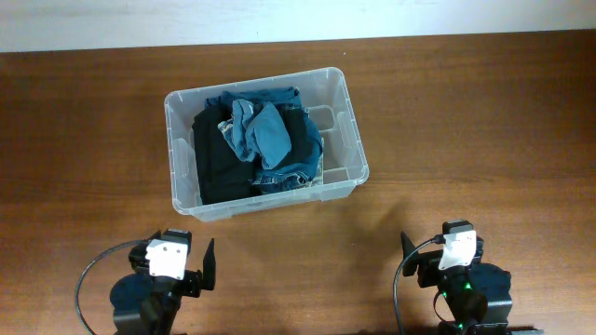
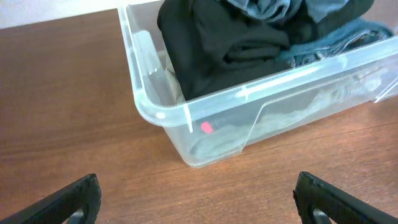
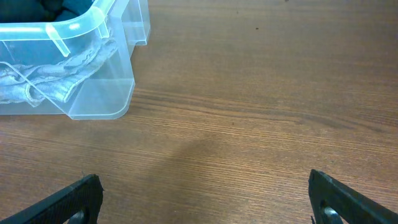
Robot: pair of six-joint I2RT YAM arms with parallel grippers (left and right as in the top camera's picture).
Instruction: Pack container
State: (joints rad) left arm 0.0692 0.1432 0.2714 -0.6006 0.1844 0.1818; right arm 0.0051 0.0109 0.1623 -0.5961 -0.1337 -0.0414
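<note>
The clear plastic container (image 1: 183, 195) stands mid-table. It holds folded black clothes (image 1: 219, 154) with blue denim garments (image 1: 265, 135) on top. In the left wrist view the container (image 2: 161, 118) fills the upper frame, with black cloth (image 2: 217, 43) and denim (image 2: 348, 37) inside. In the right wrist view only the container's corner (image 3: 93, 99) shows at upper left. My left gripper (image 2: 196, 199) is open and empty above bare wood in front of the container. My right gripper (image 3: 205, 199) is open and empty, to the container's right front.
The brown wooden table (image 1: 466, 121) stretches all round the container. A pale wall strip (image 1: 279, 19) runs along the far edge. Both arm bases (image 1: 149, 298) (image 1: 466, 298) sit at the near edge.
</note>
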